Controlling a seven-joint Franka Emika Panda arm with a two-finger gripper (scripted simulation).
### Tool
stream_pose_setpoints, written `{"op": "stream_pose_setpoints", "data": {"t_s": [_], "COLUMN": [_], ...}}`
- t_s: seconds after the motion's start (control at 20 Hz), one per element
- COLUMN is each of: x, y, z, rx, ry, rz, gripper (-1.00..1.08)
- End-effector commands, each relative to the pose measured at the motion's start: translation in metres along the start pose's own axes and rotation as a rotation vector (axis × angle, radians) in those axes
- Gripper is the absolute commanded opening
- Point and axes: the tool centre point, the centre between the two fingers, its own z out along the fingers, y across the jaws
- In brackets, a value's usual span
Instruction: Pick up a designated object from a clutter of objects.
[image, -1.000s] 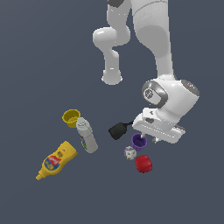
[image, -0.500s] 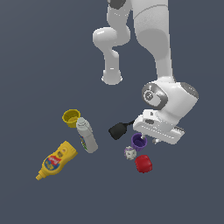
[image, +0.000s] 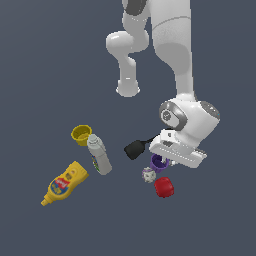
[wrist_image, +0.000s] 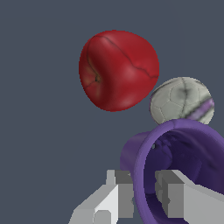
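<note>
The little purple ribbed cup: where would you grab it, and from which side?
Probably by the rim wall of the small purple ribbed cup, from its open mouth: it is hollow, so one finger fits inside and the other outside, as the gripper straddles it here.

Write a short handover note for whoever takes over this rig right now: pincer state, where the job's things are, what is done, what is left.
Pincer: low over the clutter, one finger outside the purple cup's wall, the other inside. Firm grip: cannot tell.
Purple cup: on the floor beside the whitish ball and the red object.
Done: pincer straddles the cup wall.
Left: close and lift the cup clear.
</note>
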Motion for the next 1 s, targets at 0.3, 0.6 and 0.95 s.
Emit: {"op": "stream_pose_setpoints", "data": {"t_s": [0.3, 0.6, 0.95], "x": [0.000, 0.002, 0.010], "y": [0.000, 0.002, 0.018], "z": [0.000, -0.004, -0.029], "rx": [0.001, 0.001, 0.001], "ry": [0.001, 0.001, 0.001], "rz": [0.000, 0.000, 0.000], "gripper": [-1.00, -1.00, -1.00]}}
